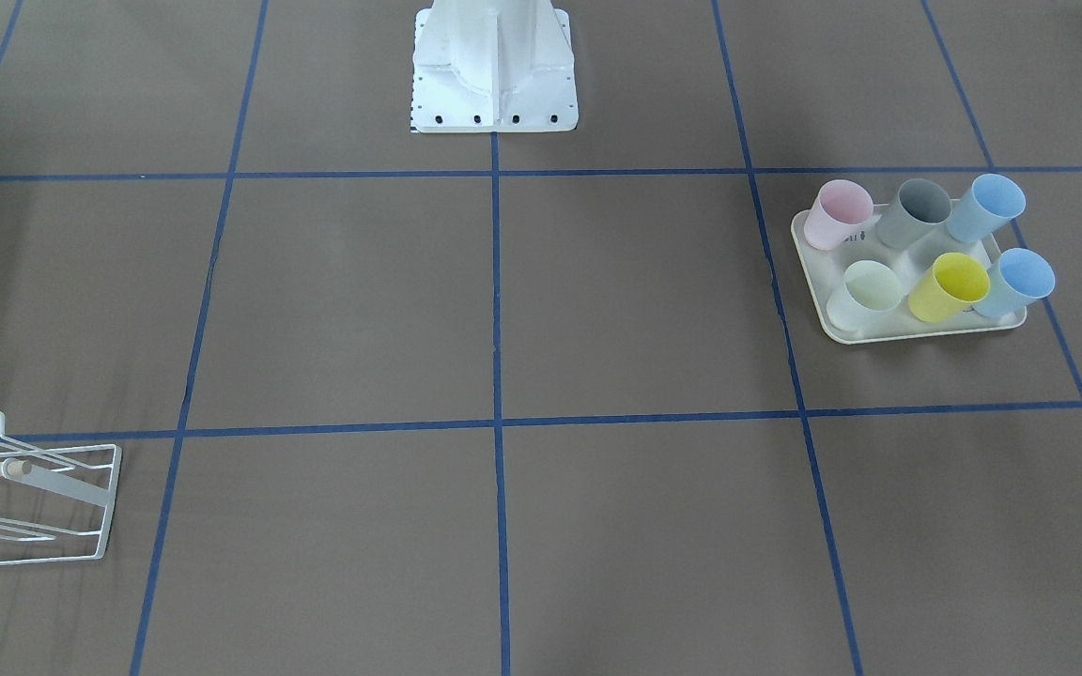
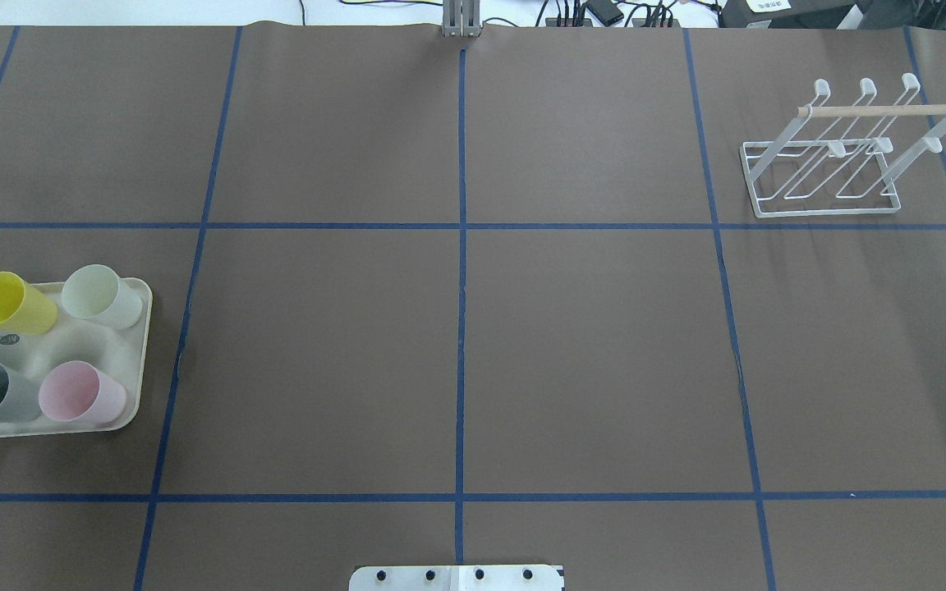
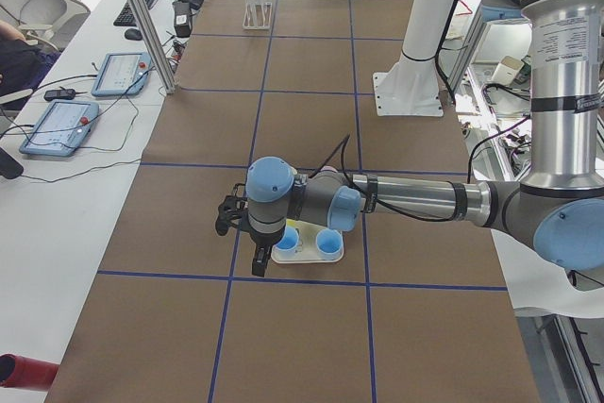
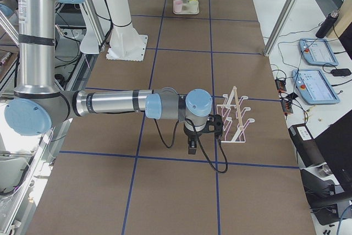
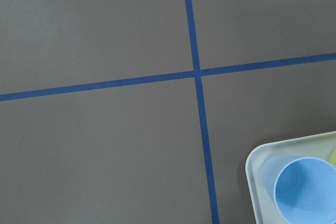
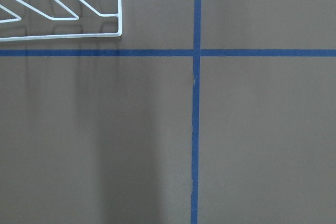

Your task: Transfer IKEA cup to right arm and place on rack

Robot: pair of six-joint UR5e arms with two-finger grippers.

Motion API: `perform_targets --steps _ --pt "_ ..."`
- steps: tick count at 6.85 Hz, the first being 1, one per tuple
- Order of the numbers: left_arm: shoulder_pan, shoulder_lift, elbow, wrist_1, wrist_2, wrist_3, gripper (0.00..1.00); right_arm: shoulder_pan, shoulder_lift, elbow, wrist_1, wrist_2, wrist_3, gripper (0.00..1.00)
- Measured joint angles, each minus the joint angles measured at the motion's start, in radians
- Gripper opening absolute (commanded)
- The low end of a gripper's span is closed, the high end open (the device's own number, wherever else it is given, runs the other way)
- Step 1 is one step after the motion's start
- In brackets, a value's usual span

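A: Are the left gripper (image 3: 256, 262) and the right gripper (image 4: 191, 146) gripping anything?
B: No, neither. The left arm (image 3: 415, 200) is hiding part of the tray (image 1: 917, 331); the cups (image 1: 950, 286) are standing in it, and the rack (image 2: 884, 109) is sitting well apart.

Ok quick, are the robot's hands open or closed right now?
Left gripper: cannot tell, it shows only in a side view.
Right gripper: cannot tell, it shows only in a side view.

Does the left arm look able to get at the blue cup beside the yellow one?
Probably yes: the left hand hangs close by that corner of the tray, with nothing between it and the blue cup.
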Motion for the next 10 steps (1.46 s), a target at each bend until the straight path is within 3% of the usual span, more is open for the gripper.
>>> perform_targets --steps 5,10 --pt "0.0 -0.012 -0.04 0.005 -0.009 0.005 1.0 -0.008 0.08 -0.025 0.001 0.001 0.002 1.0" --pt "0.027 -0.057 -0.014 -0.057 -0.068 -0.022 1.0 -0.066 0.142 0.031 0.057 0.005 0.118 1.0"
